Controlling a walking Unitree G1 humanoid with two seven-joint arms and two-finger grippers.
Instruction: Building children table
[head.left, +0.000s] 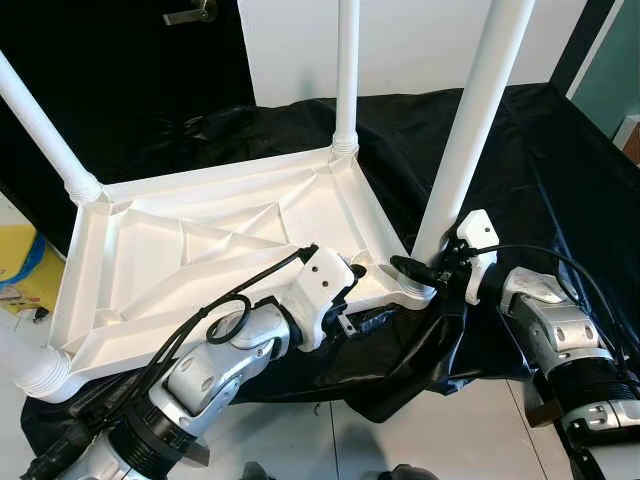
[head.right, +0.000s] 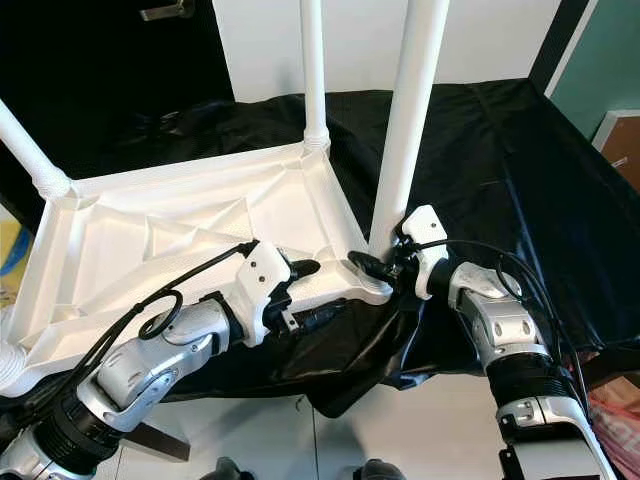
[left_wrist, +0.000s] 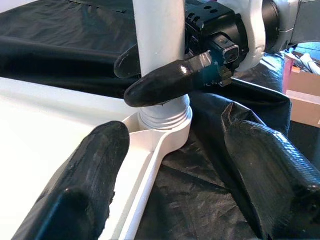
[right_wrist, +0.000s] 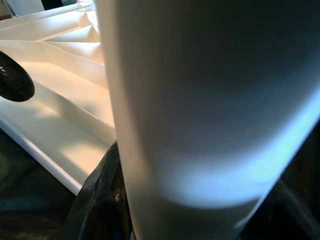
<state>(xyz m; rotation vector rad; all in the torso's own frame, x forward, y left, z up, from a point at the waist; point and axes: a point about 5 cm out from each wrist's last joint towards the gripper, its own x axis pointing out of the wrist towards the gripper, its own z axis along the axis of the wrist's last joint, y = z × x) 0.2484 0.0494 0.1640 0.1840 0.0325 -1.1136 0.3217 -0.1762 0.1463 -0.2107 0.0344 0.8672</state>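
Note:
A white children's table (head.left: 200, 250) lies upside down on a black cloth (head.left: 540, 170), with its legs pointing up. My right gripper (head.left: 425, 262) is shut on the near-right table leg (head.left: 470, 120) just above its threaded corner socket (left_wrist: 165, 117); one of its fingers (left_wrist: 165, 82) crosses the leg's front. In the right wrist view the leg (right_wrist: 200, 100) stands close between the fingers. My left gripper (head.left: 362, 295) is open and straddles the table's near rim beside that corner, one finger (left_wrist: 85, 185) over the underside, the other (left_wrist: 270, 175) over the cloth.
Two more legs stand at the far left (head.left: 40, 130) and far right (head.left: 347, 70) corners, and a fourth (head.left: 30, 365) at the near left. Behind are a dark door (head.left: 120, 60) and a white wall (head.left: 420, 40). A yellow object (head.left: 25, 265) lies on the floor at left.

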